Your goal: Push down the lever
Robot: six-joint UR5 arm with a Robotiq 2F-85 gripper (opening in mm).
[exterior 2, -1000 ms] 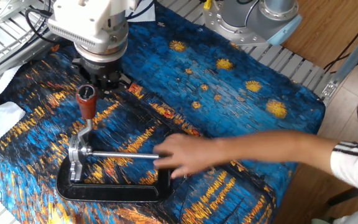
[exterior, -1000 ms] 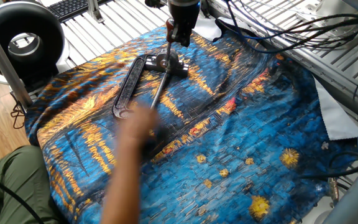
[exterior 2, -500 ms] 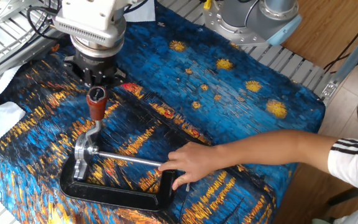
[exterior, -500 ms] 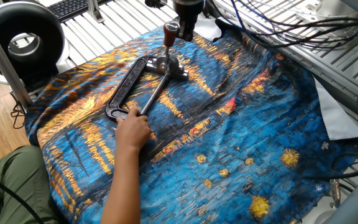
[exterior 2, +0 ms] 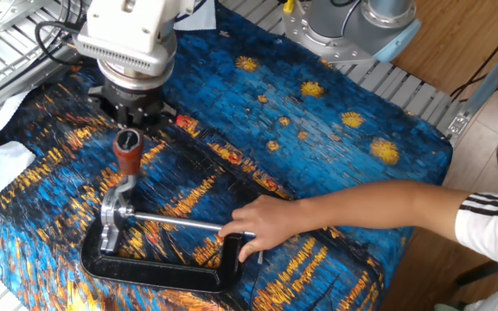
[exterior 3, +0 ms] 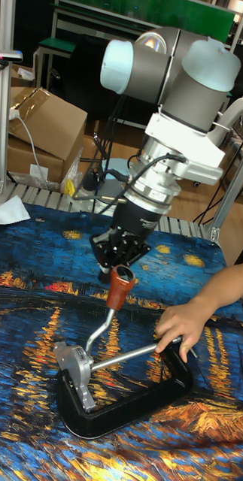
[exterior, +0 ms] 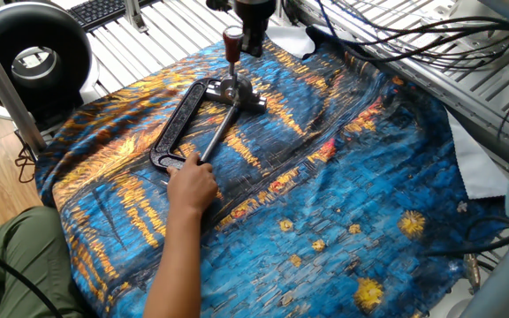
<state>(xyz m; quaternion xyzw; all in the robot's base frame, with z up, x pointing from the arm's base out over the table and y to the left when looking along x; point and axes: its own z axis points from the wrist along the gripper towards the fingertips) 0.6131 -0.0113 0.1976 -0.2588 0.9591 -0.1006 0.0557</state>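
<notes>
The lever [exterior 2: 129, 152] is a thin metal arm with a reddish-brown knob [exterior 3: 121, 286], standing up from the silver head [exterior 2: 111, 221] of a black clamp [exterior 2: 158, 269] that lies flat on the cloth. My gripper [exterior 2: 137, 119] hangs just behind and above the knob, looks shut with nothing in it, and shows no clear contact. In the one fixed view the knob [exterior: 232, 41] sits immediately left of the gripper [exterior: 253, 48]. From the tall fixed view the gripper [exterior 3: 123, 258] is directly above the knob.
A person's hand [exterior 2: 256, 230] holds the clamp's far end where the long steel rod [exterior 2: 178, 223] meets the frame; the arm reaches in from the side. A blue and orange painted cloth [exterior 2: 318, 130] covers the table. Cables [exterior: 431, 44] lie along the metal rack.
The person's hand came in, gripped the clamp's end and shifted the clamp slightly. My gripper lifted a little, away from the cloth; the lever still stands upright.
</notes>
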